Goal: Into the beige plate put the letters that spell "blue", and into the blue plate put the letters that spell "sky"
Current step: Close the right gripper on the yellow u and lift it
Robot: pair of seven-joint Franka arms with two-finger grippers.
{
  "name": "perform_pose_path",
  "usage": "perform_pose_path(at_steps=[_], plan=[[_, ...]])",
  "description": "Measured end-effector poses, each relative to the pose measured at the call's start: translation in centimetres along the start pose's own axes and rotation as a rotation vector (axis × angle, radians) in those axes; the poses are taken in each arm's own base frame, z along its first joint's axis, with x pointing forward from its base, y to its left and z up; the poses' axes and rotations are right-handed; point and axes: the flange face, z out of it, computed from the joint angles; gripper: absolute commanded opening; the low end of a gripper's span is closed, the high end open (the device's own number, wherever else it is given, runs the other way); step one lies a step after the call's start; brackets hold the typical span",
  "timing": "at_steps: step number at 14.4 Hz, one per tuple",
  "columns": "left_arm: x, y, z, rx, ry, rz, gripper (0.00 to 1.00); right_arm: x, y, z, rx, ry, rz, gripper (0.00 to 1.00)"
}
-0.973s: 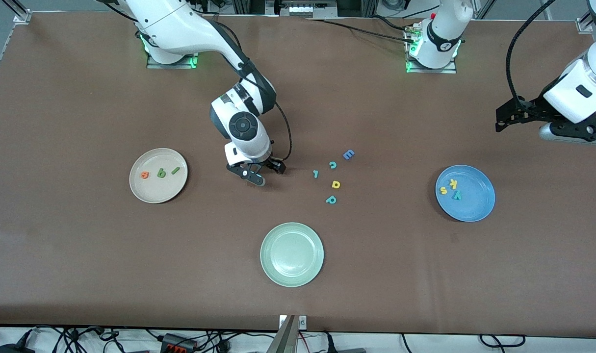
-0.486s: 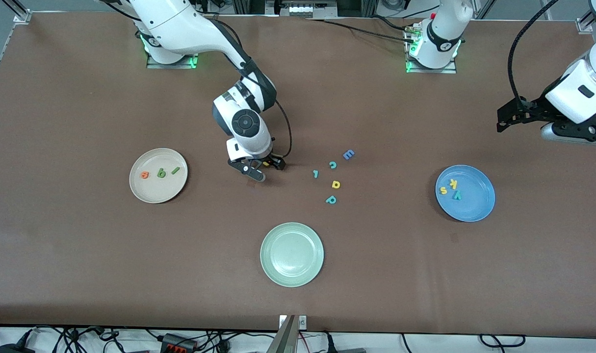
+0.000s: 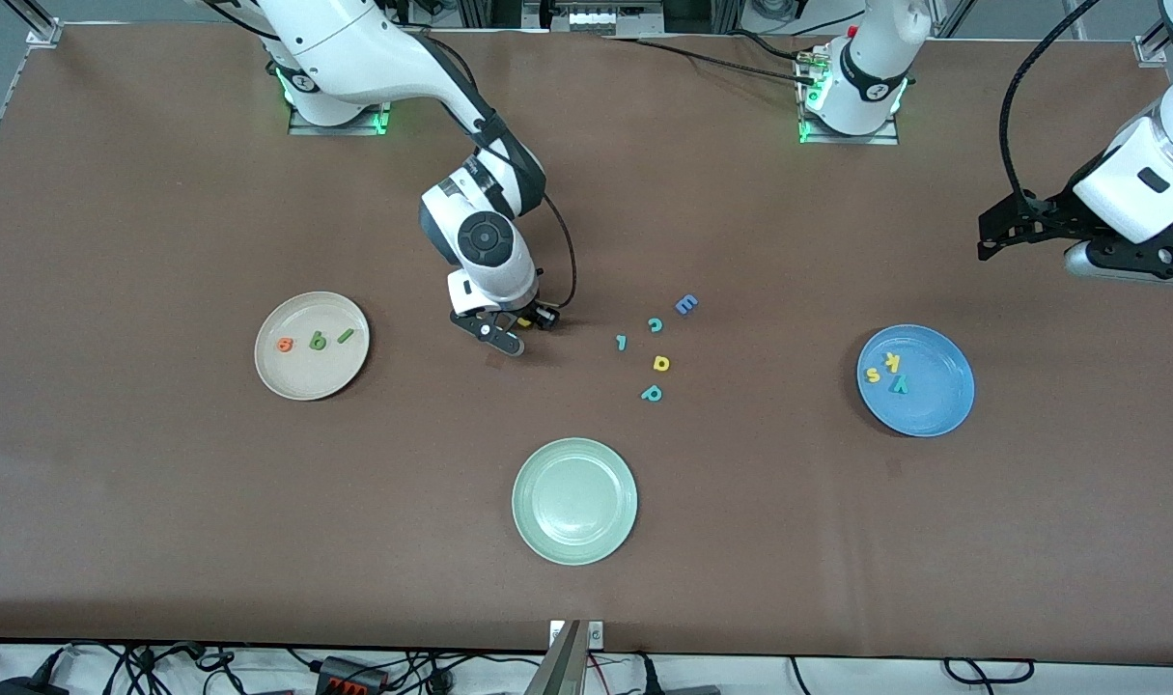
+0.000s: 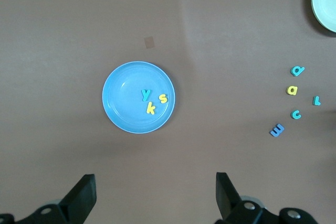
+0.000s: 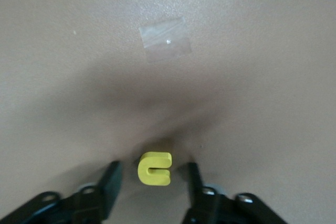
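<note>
A yellow "u" [image 5: 155,168] lies on the table between the fingers of my right gripper [image 5: 152,179], which is down at the table. The jaws are open, with a small gap on each side of the letter. From the front, the "u" [image 3: 525,322] peeks out under the right gripper [image 3: 524,328]. The beige plate [image 3: 306,381] holds an orange "e" [image 3: 284,344], a green "b" [image 3: 318,339] and a green "l" [image 3: 346,336]. The blue plate [image 3: 934,405] holds "s" [image 3: 873,375], "k" [image 3: 893,362] and "y" [image 3: 900,384]. My left gripper [image 3: 993,236] waits open, high above the left arm's end of the table.
A pale green plate [image 3: 574,501] sits nearer the front camera, mid-table. Loose letters lie between the right gripper and the blue plate: blue "E" [image 3: 685,304], teal "c" [image 3: 655,324], teal "l" [image 3: 621,342], yellow "a" [image 3: 660,363], teal "p" [image 3: 652,393]. A tape patch [image 5: 164,39] is stuck to the table.
My right gripper has settled lower around the yellow "u" and its fingers have drawn closer together on either side of it. The left arm has not moved.
</note>
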Motion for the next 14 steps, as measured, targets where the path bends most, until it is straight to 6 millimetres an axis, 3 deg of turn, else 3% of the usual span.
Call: perform_pose_path(at_steps=[3,7,10,12,14], plan=[[0.0,0.0,0.0,0.000,0.000,0.000,1.00,0.1,0.0,-0.2,0.004,0.002,0.002,0.00],[0.0,0.0,0.0,0.000,0.000,0.000,1.00,1.5,0.0,-1.9,0.023,0.017,0.021,0.00],[0.0,0.0,0.0,0.000,0.000,0.000,1.00,6.0,1.6,-6.3,-0.038,-0.009,-0.011,0.00],[0.0,0.0,0.0,0.000,0.000,0.000,1.00,10.4,4.8,-8.7,-0.086,-0.050,-0.085,0.00],[0.0,0.0,0.0,0.000,0.000,0.000,1.00,15.0,9.2,-9.6,-0.125,-0.107,-0.160,0.00]])
